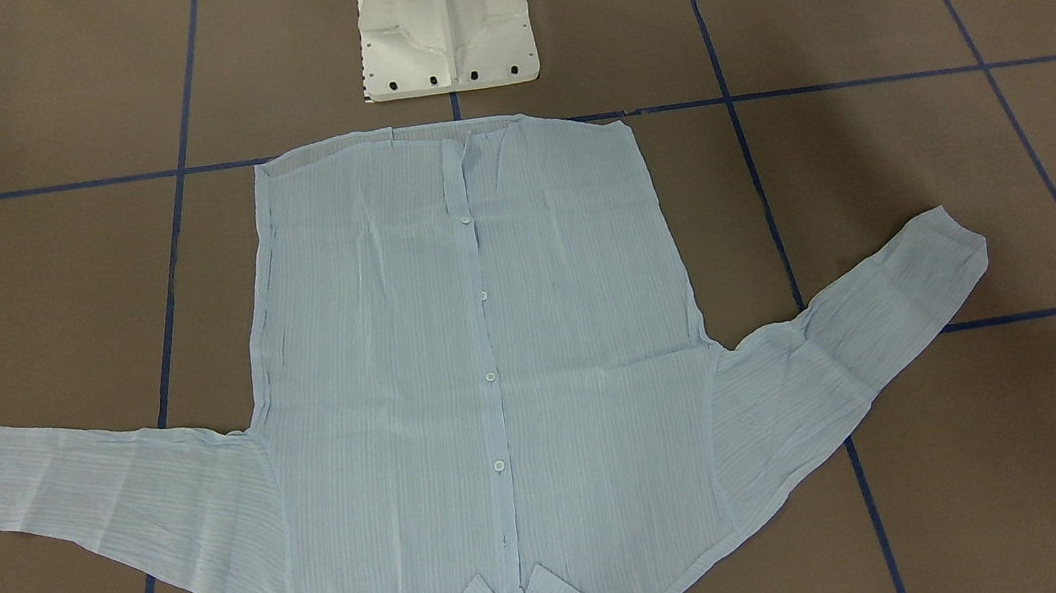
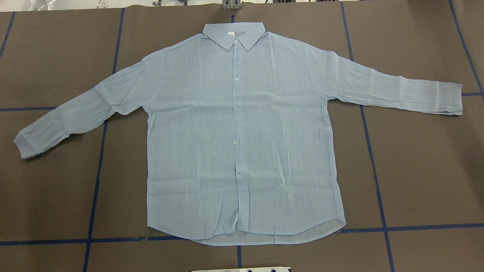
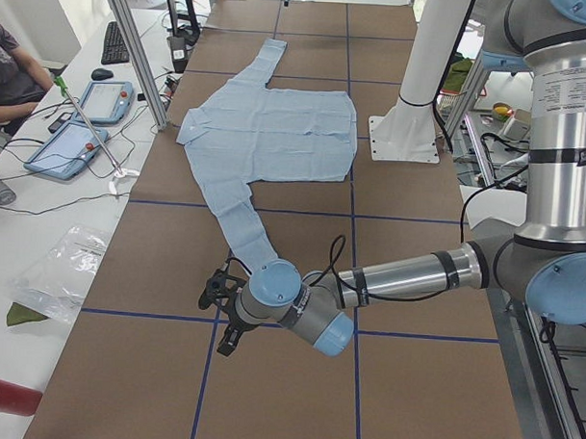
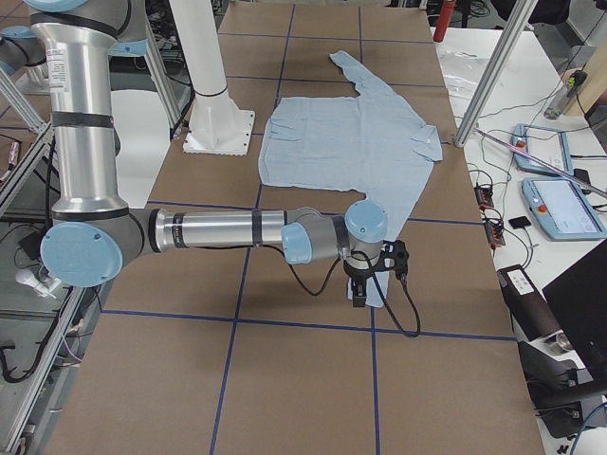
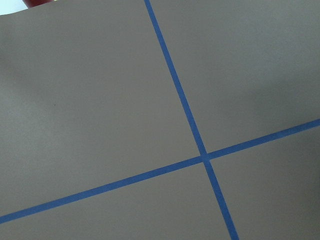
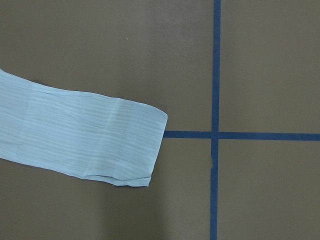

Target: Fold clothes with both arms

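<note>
Thin, sheer, crinkled cloth shirt (image 2: pixel 194 153) on matt brown table (image 2: pixel 428 165).

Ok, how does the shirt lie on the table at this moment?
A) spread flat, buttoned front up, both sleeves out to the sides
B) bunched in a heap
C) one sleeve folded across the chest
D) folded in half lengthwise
A: in the overhead view the shirt lies flat on the table, buttoned front up, with its sleeves stretched out to either side and nothing folded over.
</note>
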### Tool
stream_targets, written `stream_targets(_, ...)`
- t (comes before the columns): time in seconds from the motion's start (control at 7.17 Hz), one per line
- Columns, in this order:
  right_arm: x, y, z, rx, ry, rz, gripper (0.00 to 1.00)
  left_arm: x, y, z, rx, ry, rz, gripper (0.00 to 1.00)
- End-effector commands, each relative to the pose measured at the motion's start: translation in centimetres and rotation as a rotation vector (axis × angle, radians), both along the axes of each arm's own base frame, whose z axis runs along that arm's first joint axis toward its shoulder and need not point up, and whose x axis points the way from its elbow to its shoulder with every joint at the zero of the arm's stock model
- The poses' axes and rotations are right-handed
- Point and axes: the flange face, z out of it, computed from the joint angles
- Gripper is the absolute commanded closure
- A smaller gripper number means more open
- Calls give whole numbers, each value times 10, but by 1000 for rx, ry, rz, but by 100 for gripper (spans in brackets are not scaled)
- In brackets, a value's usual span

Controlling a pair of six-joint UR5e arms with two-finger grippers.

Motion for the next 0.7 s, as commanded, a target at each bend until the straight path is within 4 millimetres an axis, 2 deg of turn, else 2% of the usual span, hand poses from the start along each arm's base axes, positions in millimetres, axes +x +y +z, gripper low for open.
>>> stream_targets(0.0,4,6,11,-32,4,6,0,3,3,-5,2,32,19,0)
stream_targets(0.14,4,7,12,-32,8,6,0,3,-1,-14,14,41,21,0)
stream_targets(0.28,4,7,13,-34,10,6,0,6,-16,-27,-92,77,-32,0)
stream_targets(0.56,4,8,27,-60,11,6,0,16,-39,-66,-166,71,-31,0)
